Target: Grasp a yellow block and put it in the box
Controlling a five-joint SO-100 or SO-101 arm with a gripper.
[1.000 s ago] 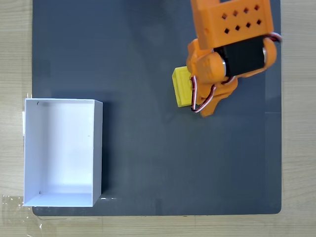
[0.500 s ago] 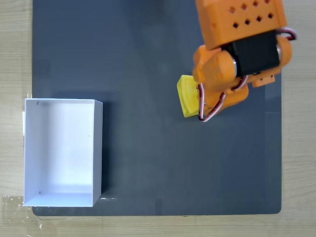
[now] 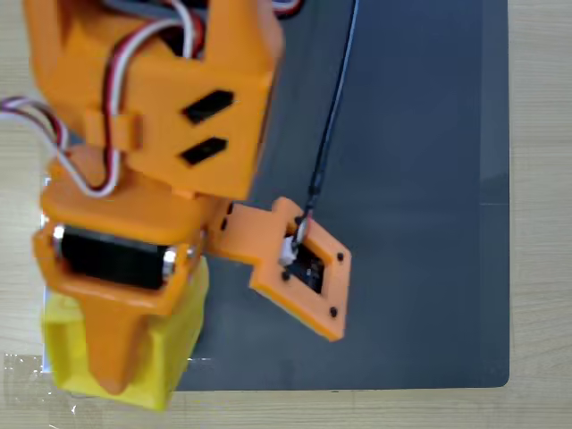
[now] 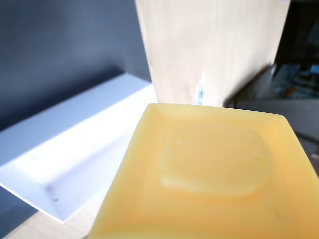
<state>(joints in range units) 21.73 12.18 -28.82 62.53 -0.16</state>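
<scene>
In the fixed view my orange gripper (image 3: 114,375) is raised close to the camera at the lower left and is shut on the yellow block (image 3: 175,350). One orange finger lies across the block's top. The arm covers almost all of the white box; a thin sliver of the box (image 3: 44,201) shows at the arm's left edge. In the wrist view the yellow block (image 4: 209,169), blurred and very near, hangs above the box (image 4: 75,149), whose white floor and thin walls lie below and to the left.
A dark grey mat (image 3: 411,179) covers the wooden table (image 3: 541,179). The arm's orange camera mount (image 3: 299,268) and a black cable (image 3: 331,107) hang over the mat's middle. Clear tape (image 3: 22,375) lies at the lower left corner.
The arm has swung from the mat's right side to the left, over the box, lifting the yellow block with it and rising much closer to the fixed camera.
</scene>
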